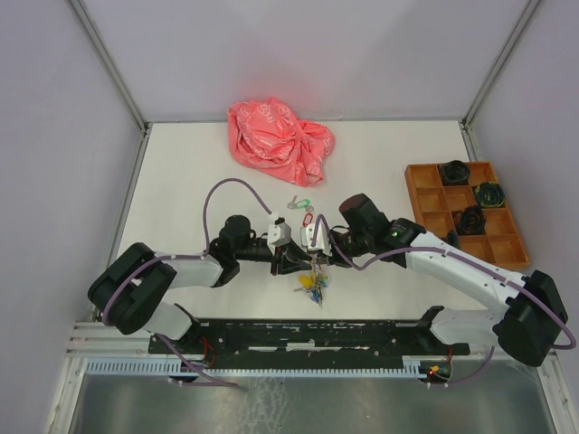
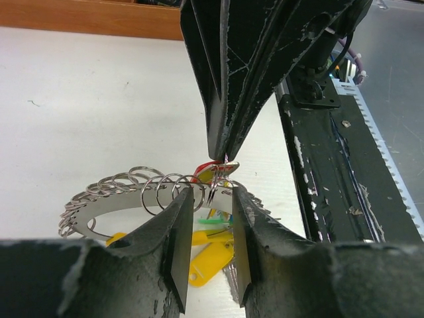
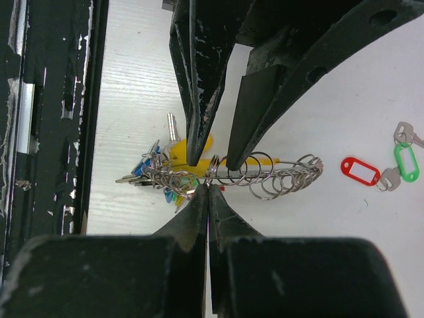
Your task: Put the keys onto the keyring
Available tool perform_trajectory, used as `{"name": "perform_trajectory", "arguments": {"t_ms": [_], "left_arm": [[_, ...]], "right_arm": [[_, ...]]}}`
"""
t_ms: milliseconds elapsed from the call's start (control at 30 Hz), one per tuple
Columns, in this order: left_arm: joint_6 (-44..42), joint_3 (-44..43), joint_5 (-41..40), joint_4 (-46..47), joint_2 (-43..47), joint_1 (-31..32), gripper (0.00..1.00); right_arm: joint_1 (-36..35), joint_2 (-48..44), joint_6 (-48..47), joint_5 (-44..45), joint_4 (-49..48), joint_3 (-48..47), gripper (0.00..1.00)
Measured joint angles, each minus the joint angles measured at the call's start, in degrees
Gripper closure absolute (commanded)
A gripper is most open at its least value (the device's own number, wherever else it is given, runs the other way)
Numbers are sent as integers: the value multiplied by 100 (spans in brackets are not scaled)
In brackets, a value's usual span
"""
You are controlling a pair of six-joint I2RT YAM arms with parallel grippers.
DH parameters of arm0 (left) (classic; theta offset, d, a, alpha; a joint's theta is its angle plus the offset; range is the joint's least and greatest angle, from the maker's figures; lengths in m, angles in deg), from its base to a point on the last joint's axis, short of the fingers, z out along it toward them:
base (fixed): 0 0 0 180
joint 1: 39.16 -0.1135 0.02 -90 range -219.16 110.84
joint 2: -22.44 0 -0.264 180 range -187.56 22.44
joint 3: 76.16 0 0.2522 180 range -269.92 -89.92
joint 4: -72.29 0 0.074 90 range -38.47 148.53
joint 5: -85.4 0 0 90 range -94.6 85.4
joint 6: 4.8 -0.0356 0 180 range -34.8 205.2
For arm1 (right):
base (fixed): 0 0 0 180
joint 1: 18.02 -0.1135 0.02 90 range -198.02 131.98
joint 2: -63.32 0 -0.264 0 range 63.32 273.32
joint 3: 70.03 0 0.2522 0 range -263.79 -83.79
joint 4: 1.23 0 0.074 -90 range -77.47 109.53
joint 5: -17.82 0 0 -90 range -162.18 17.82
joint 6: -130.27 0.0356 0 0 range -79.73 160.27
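Right wrist view: the right gripper (image 3: 209,191) is pressed together on the keyring (image 3: 291,174) wire, and the left gripper (image 3: 213,161) straddles that wire just opposite, fingers spread. Two loose keys (image 3: 387,177), tagged red and green, lie well apart from both tools, off to the right.

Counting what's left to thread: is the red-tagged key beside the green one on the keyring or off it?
Off. The red-tagged key lies flat on the table next to the green-tagged key, apart from the keyring.
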Motion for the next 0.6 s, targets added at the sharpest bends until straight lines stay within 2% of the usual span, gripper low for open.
{"name": "perform_trajectory", "arguments": {"t_ms": [200, 333, 433, 600], "left_arm": [[2, -66, -2, 35, -90, 9, 66], [9, -129, 0, 52, -125, 28, 78], [13, -157, 20, 57, -166, 42, 95], [37, -162, 63, 37, -188, 74, 97]], "right_arm": [[2, 4, 0, -83, 13, -42, 99], [2, 11, -2, -138, 22, -83, 99], [4, 24, -22, -151, 48, -107, 99], [7, 66, -55, -133, 98, -149, 99]]}}
